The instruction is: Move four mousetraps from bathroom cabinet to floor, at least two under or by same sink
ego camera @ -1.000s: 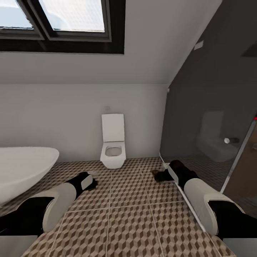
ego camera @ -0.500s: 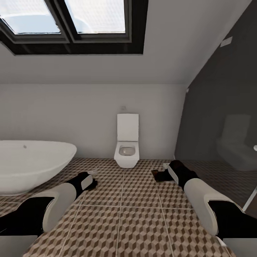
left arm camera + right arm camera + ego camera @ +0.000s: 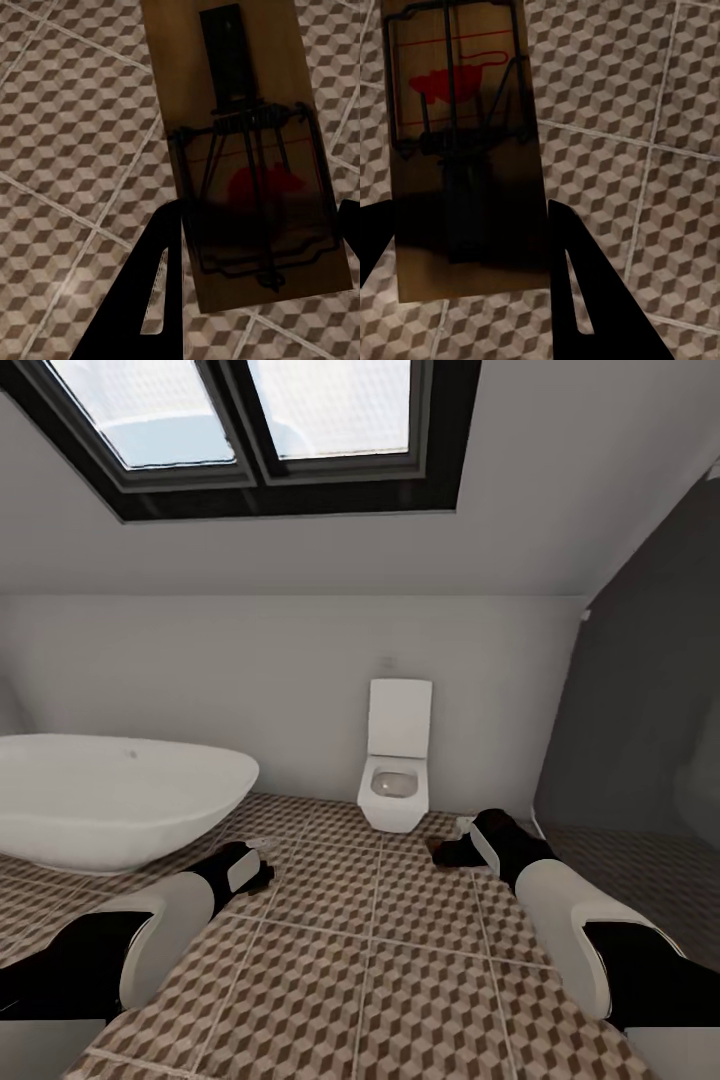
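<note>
Gripping each hand's fingers: 2 brown, red-marked mousetraps (image 3: 251, 172) (image 3: 461, 150).

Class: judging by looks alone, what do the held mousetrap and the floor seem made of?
Mousetrap: likely wood, a matt tan board; thin dark wire parts look metal, with a red printed mark.
Bathroom floor: probably ceramic tile, judging by pale grout lines around squares printed with cubes.

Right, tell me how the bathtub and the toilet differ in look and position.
The bathtub is wide, low and oval with a rounded rim; the toilet is narrow, boxy and upright with its lid raised. The bathtub stands on the tiled floor to the left; the toilet is against the back wall, further right, and seems to hang clear of the floor. The bathtub looks much bigger. Both are plain white.
</note>
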